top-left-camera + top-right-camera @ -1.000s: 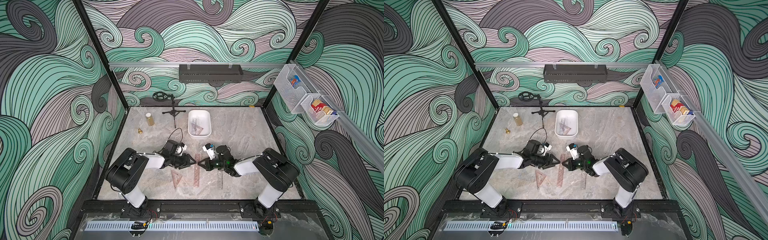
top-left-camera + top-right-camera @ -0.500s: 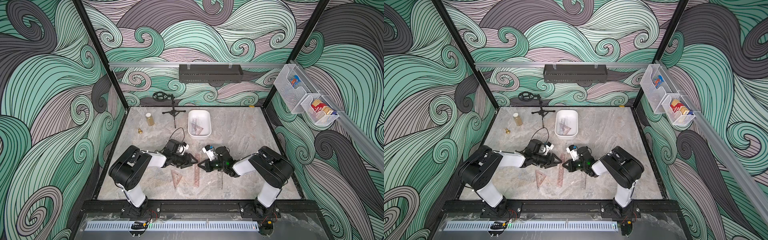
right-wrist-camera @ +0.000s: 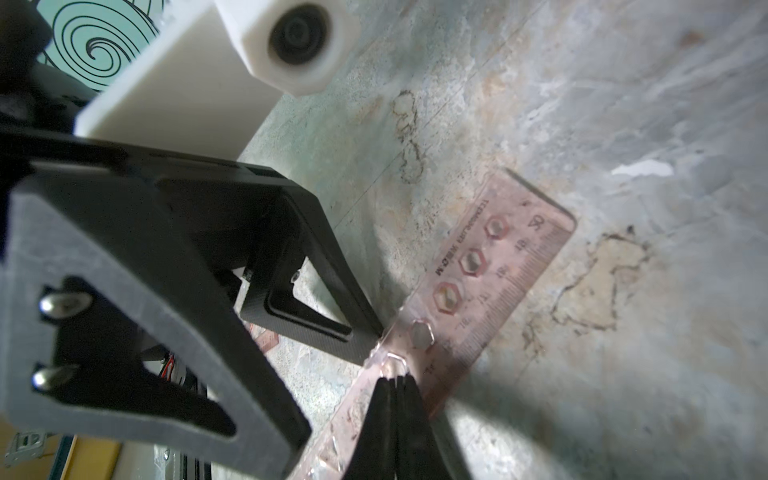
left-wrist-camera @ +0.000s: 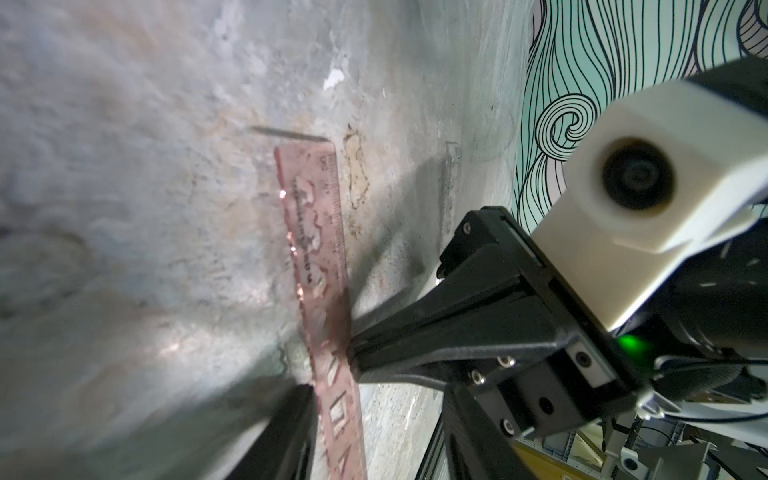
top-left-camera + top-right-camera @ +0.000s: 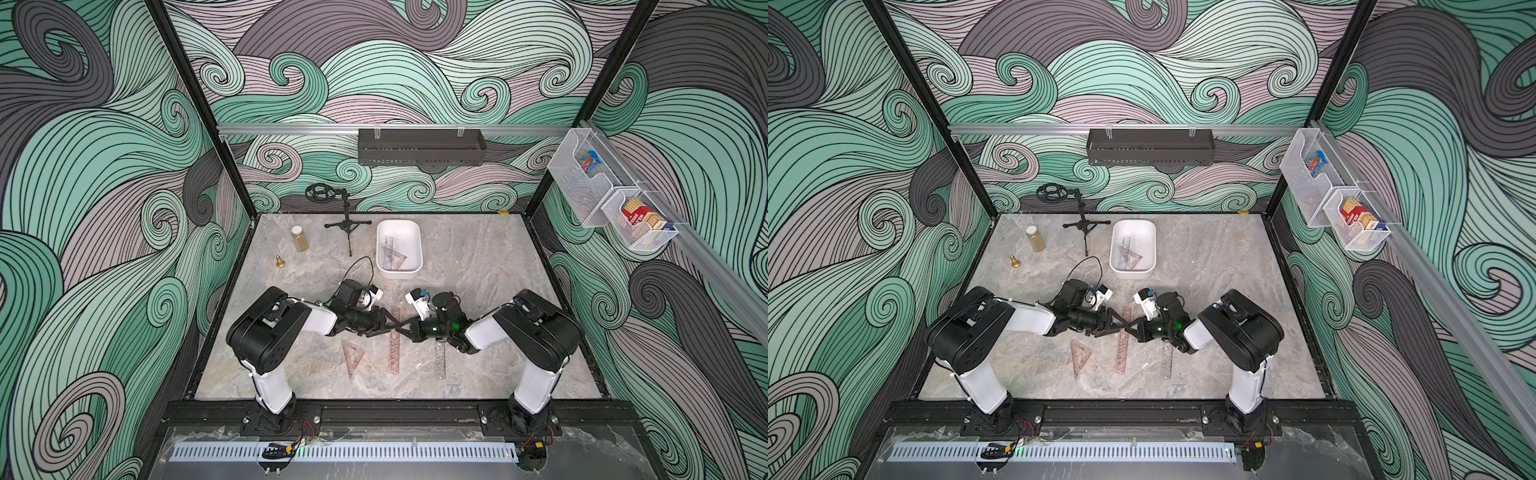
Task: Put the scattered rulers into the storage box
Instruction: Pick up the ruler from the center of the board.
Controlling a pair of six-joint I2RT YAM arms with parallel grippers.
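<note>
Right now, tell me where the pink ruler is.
In both top views the pink ruler lies front and centre, between the set square and clear ruler.

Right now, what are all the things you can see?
box: 1, white, far middle of table
rulers in box: a few, see-through, lying inside
pink ruler: 1, pinkish, on table between the hands
clear ruler: 1, clear, on table under the right arm
set square: 1, pinkish, on table under the left arm
jar: 1, tan with white lid, far left
bell: 1, gold, near the jar
stand: 1, black, left of the box
shelf: 1, black, back wall
baskets: 2, white mesh, right wall
table: 1, grey marble
left hand: 1, black, open at the pink ruler
right hand: 1, black, shut, tip at the pink ruler
</note>
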